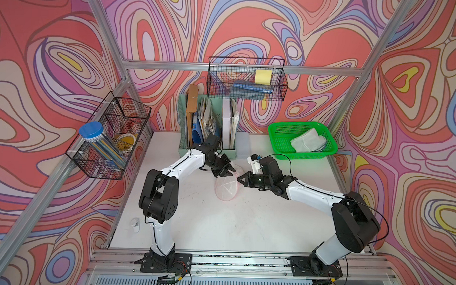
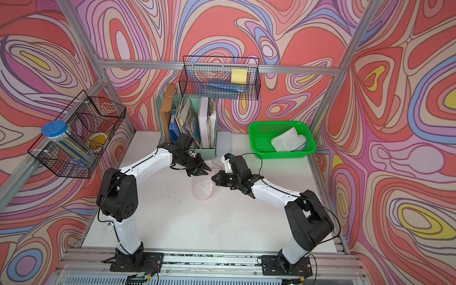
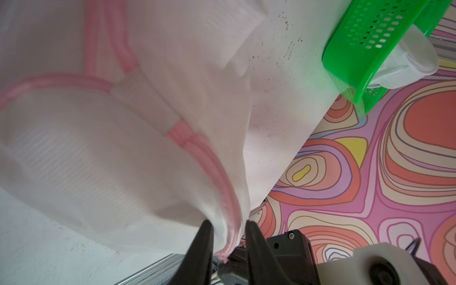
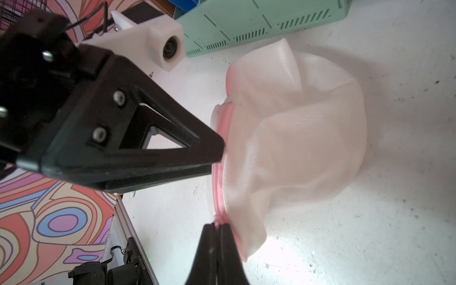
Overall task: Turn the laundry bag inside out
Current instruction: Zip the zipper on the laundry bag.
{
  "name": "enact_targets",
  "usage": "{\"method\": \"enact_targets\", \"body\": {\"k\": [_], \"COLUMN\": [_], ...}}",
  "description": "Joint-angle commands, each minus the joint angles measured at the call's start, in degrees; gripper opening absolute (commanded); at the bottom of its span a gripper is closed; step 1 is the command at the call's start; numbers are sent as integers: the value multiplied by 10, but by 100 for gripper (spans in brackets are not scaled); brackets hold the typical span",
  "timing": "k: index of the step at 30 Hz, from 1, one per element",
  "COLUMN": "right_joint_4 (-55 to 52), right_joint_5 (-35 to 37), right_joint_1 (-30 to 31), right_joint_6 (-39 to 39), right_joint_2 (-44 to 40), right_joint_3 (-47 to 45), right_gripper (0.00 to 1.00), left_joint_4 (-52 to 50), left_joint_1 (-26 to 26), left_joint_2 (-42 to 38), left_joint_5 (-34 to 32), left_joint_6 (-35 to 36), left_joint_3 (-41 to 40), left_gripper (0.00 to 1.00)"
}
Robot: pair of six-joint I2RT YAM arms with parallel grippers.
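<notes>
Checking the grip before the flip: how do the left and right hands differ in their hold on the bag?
The left hand has jaws slightly apart; the right hand has them pressed together. The left hand is still closing around the bag's pink rim; the right hand takes just the thin rim. Only the right hand holds the bag at its opening.

A: Is the laundry bag sharp in the left wrist view?
B: No, it's blurred and cut off by the edge, like the green basket beyond it. In both top views the left gripper hides part of the bag's rim.
</notes>
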Motion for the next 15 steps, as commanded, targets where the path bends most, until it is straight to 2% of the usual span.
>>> {"method": "enact_targets", "body": {"k": [1,3,10,15], "right_joint_4": [-8,-11,-18,-26], "right_joint_5": [10,11,13,24], "right_joint_1": [5,4,4,3], "right_joint_6": [-13,-14,-14,-11], "right_joint_2": [5,4,-3,-26], "right_joint_3": [9,9,1,-29], "right_gripper": [0,0,0,0], "left_joint_4": [-29,-29,-33,15], "left_joint_1": [-4,-4,0,44], "left_joint_2": [11,11,9,-13], "left_joint_5": [-5,-7,-15,-2], "left_joint_6": [23,23,16,-31], "left_joint_3": [19,17,19,-29], "left_gripper": [6,0,0,0]}}
